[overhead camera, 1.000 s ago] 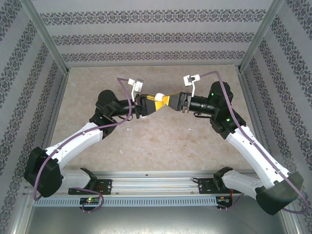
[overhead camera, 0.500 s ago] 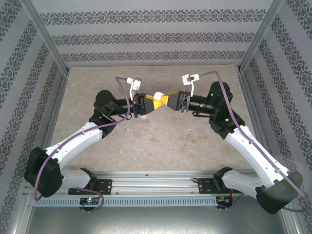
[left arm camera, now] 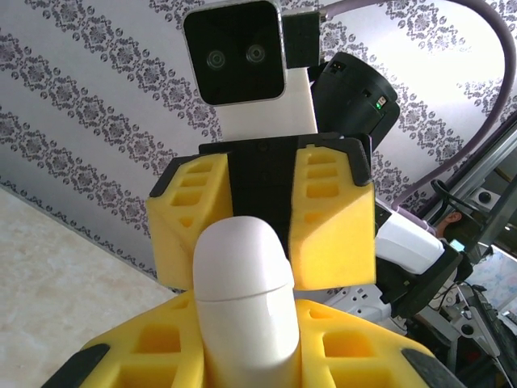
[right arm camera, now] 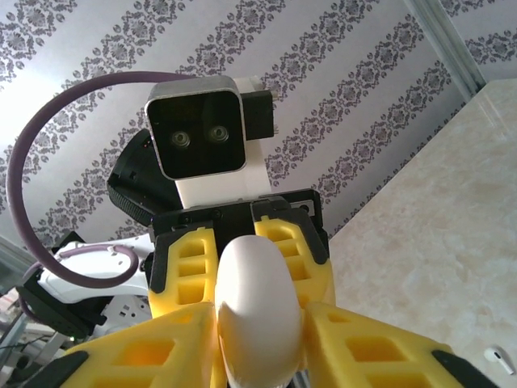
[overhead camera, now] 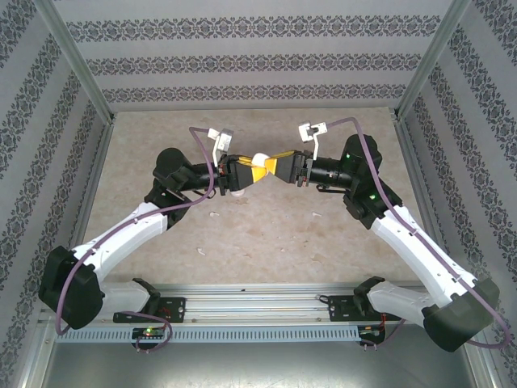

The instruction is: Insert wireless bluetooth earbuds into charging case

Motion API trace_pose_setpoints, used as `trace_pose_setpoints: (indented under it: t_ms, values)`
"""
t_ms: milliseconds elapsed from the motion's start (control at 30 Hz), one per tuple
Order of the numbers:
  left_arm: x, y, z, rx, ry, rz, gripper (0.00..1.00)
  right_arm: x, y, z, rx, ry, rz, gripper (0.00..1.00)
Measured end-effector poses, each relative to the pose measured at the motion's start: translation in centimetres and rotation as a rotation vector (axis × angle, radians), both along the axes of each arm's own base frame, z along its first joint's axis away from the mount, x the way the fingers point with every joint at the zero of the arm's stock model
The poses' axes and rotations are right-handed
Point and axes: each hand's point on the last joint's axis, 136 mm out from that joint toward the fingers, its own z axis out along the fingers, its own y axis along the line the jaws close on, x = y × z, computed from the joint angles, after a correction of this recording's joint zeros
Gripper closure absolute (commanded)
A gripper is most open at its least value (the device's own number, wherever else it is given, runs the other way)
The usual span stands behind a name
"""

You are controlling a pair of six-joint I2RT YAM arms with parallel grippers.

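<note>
- Left tool is clamped on the charging case. My yellow fingers press it from both sides, and its rounded end sticks out past their tips.
- Facing it tip to tip, my right tool grips the same case from the other end. In the right wrist view the white shell sits tight between my two yellow fingers there.
- So the case hangs in the air between both tools, clear of the desk.
- A thin seam runs round the case in the left wrist view, and the halves on each side of it sit together.
- Both tools meet above the middle of the desk, closer to its far edge than to its near edge.
- On the desk below, toward the near edge from my left tool, lies the left earbud, a tiny white piece apart from everything else.
- Below my right tool, at about the same depth, lies the right earbud, well apart from the first.
- Nearer the near edge on the left lies a white speck, too small for me to identify.
- Patterned striped walls close in the desk at its far edge and both sides.
</note>
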Motion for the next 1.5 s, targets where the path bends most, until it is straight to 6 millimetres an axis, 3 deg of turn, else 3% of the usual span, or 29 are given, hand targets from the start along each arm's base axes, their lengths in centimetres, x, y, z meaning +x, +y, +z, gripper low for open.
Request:
trace_pose_setpoints:
  t_ms: [167, 300, 433, 633, 767, 1033, 1400, 1500]
  values:
    - [-0.4, -0.1, -0.6, 0.014, 0.007, -0.021, 0.88, 0.1, 0.2, -0.5, -0.007, 0.013, 0.009, 0.60]
    - [-0.4, -0.1, -0.8, 0.018, 0.015, -0.029, 0.87, 0.0, 0.8, -0.9, -0.010, 0.017, 0.038, 0.71]
    - [-0.5, 0.0, -1.1, 0.022, 0.024, -0.037, 0.79, -0.1, 0.9, -0.9, -0.012, -0.001, 0.052, 0.81]
    - [-0.7, 0.2, -1.6, 0.029, 0.047, -0.049, 0.43, 0.0, 0.9, -2.1, -0.055, -0.008, 0.048, 0.87]
    - [-0.9, 0.5, -1.7, 0.036, 0.050, -0.053, 0.30, 0.0, 0.9, -2.7, -0.085, -0.019, 0.041, 0.87]
    - [-0.8, 2.4, -1.7, 0.082, 0.029, 0.023, 0.35, -0.2, 0.7, -3.5, -0.140, -0.041, 0.045, 0.87]
    - [-0.2, 2.0, -3.1, 0.107, 0.075, 0.005, 0.40, -0.5, 0.8, -2.6, -0.146, -0.086, 0.057, 0.87]
    - [-0.1, 1.8, -3.3, 0.106, 0.085, -0.004, 0.49, -0.6, 1.1, -2.6, -0.146, -0.088, 0.071, 0.87]
